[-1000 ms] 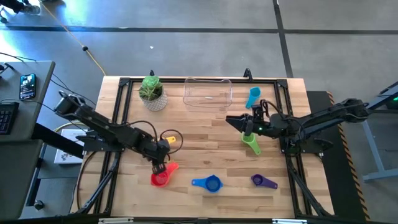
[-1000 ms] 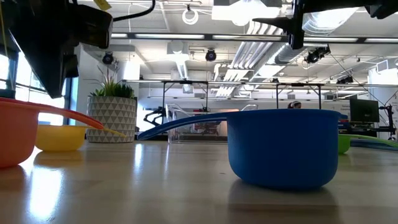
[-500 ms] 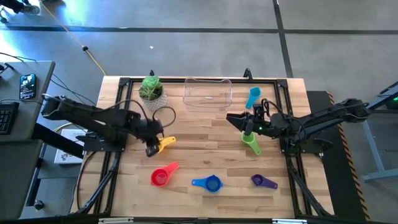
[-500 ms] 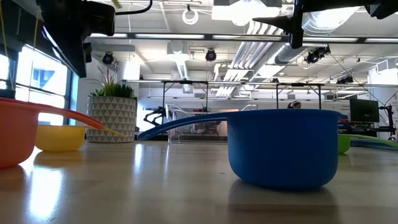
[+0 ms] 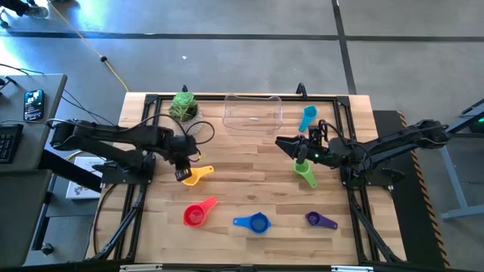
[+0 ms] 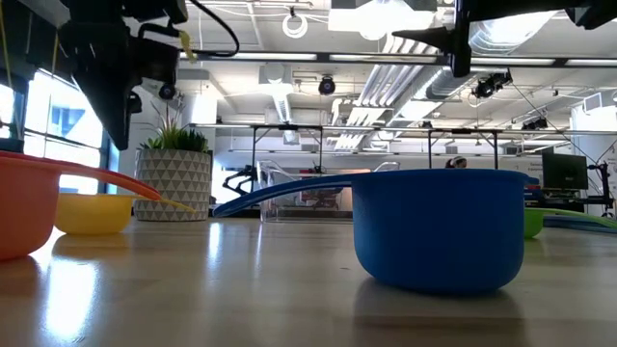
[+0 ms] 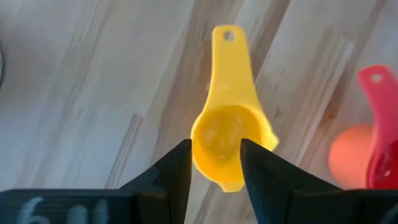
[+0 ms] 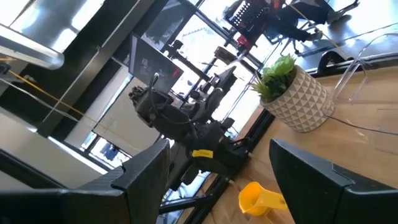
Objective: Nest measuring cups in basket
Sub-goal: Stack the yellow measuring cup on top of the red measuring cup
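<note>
A: Jaws first, left arm?

B: I read the left gripper (image 7: 214, 163) as spread, fingers either side of the small yellow plastic measuring cup (image 7: 228, 142) and above it. Cup lies flat on the light wooden table (image 5: 249, 181); in the left wrist view I see no contact, so nothing gripped. In the high view that gripper (image 5: 184, 172) sits at the bowl end of the yellow cup (image 5: 198, 175), mid-left of the table.

A: Right side?

B: Right gripper (image 5: 284, 143) is wide open and empty, hanging well above the table right of centre. Its two dark fingers (image 8: 144, 173) frame the room and the far arm in the right wrist view.

A: Where's everything else?

B: Clear rectangular plastic basket (image 5: 252, 111) at the far edge, centre, with no cup in it that I can make out. Whitish patterned pot with green plant (image 5: 184, 108) just left of it. Light blue scoop (image 5: 307, 116) right of the basket. Green cup (image 5: 305, 174) under the right arm. Near edge, left to right: red cup (image 5: 196, 214), blue cup (image 5: 254, 222), purple cup (image 5: 318, 220). In the low view the blue cup (image 6: 432, 227) is closest.
</note>
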